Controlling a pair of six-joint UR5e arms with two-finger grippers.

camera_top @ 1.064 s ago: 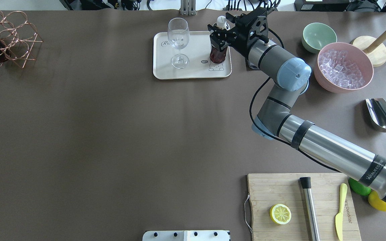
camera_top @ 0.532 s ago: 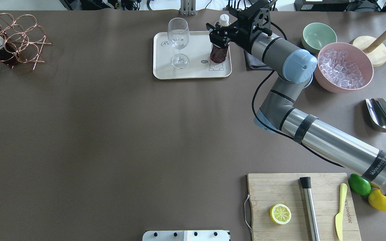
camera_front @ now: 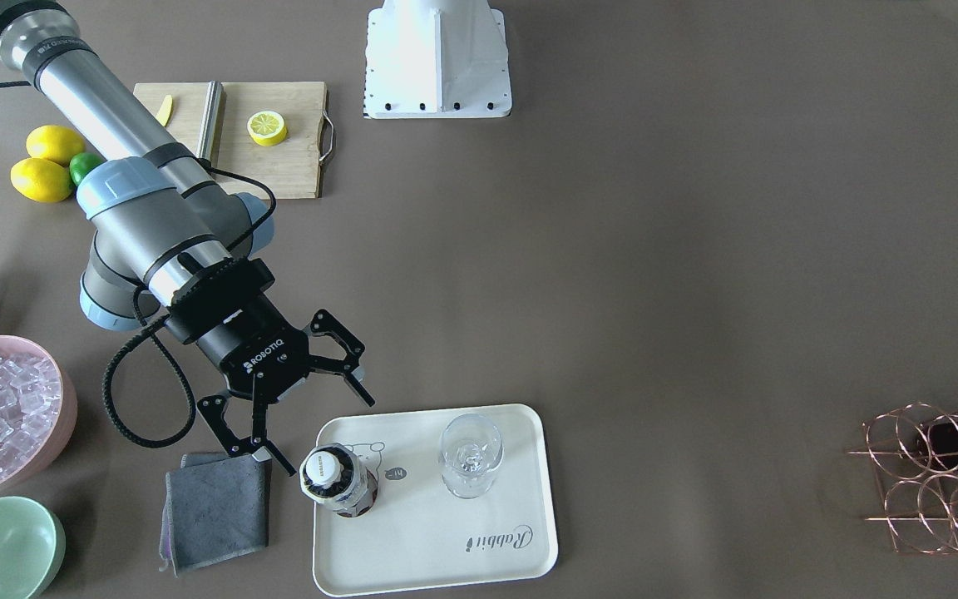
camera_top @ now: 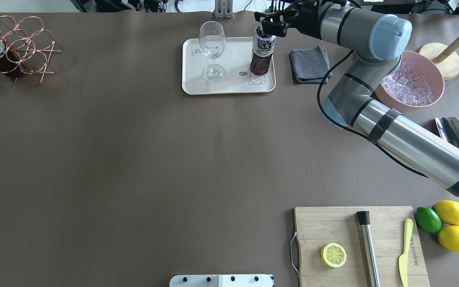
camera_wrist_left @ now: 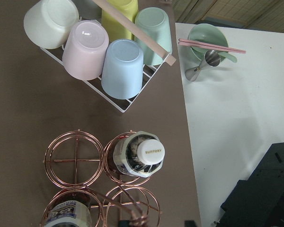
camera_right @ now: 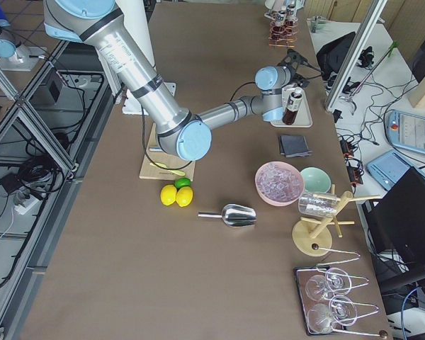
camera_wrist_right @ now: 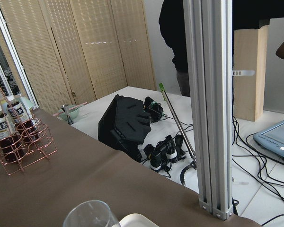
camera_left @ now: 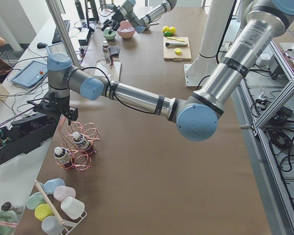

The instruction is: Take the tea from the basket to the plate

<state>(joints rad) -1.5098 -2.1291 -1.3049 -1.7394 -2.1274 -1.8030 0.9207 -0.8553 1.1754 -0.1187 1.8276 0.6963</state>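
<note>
Nearest the robot, a bamboo cutting board [camera_top: 313, 227] carries a halved lemon [camera_top: 333, 254]. Two whole lemons [camera_top: 452, 212] and a lime [camera_top: 427, 219] lie just beside its right edge. Farther out, the right arm [camera_top: 412, 149] reaches diagonally across the table's right half, passing over the pink bowl [camera_top: 408, 104] of ice cubes. Beyond the bowl a grey cloth [camera_top: 309, 59] lies flat, just beside the plate [camera_top: 229, 85]. On the plate's right end the tea [camera_top: 262, 56] stands upright by the bear drawing, cap on. A clear stemmed glass [camera_top: 212, 50] stands upright to its left, apart from it. The right gripper [camera_front: 328, 435] hangs at the table's far edge above the bottle's neck, jaws spread wide and holding nothing. In the front-facing view one fingertip lies close to the white cap, and contact cannot be judged. At the far left corner the basket [camera_top: 26, 52] sits well apart from the plate, with two further bottles [camera_left: 77, 140] upright in its ring cells. The left gripper [camera_left: 63, 115] hovers over the basket, jaws wide open.
</note>
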